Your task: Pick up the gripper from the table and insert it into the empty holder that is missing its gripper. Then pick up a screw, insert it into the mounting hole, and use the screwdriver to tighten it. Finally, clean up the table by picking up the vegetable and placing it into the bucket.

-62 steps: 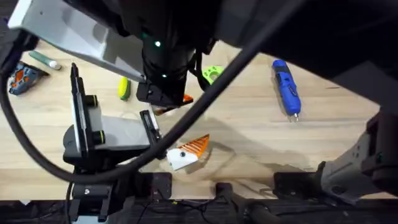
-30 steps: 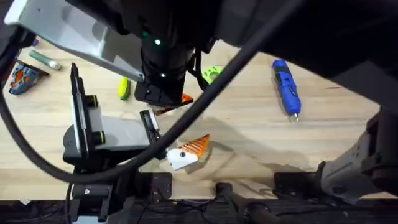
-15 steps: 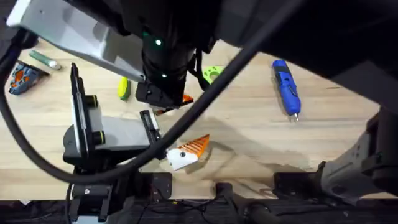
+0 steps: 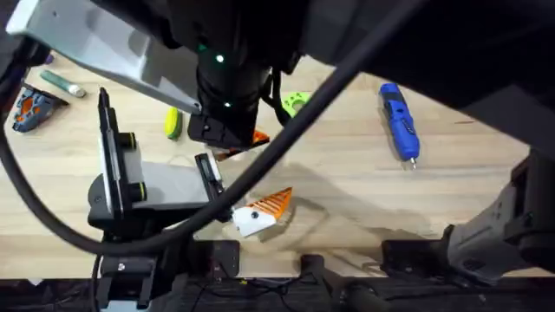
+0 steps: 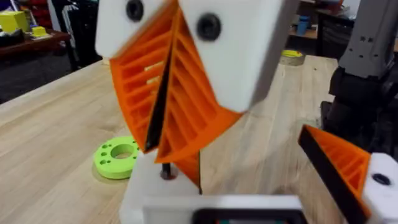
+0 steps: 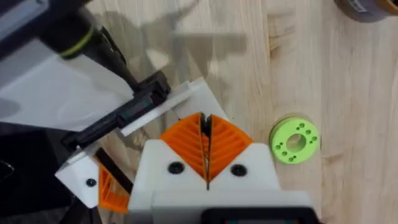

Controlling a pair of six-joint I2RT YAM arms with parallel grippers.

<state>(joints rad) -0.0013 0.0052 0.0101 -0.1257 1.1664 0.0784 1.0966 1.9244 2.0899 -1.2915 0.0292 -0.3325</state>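
Observation:
My right gripper (image 6: 205,117) is shut and points down onto the white holder (image 6: 186,99) of my left gripper. In the left wrist view its tips (image 5: 155,150) hover just over a small dark screw (image 5: 165,170) standing in the holder (image 5: 149,183). Whether the pads pinch the screw, I cannot tell. An orange piece (image 5: 191,171), apparently the gripper, sits at the holder behind the screw. The blue screwdriver (image 4: 399,121) lies at the right and the vegetable (image 4: 172,123) at the left. A tan and dark rim (image 6: 367,6) may be the bucket.
My left gripper's other white jaw carries an orange black-faced finger (image 4: 263,208) (image 5: 348,168) (image 6: 102,183). A green disc with holes (image 4: 295,101) (image 6: 293,140) lies beside the holder. An arm looms dark and large under the overhead camera. Bare wood lies around the screwdriver.

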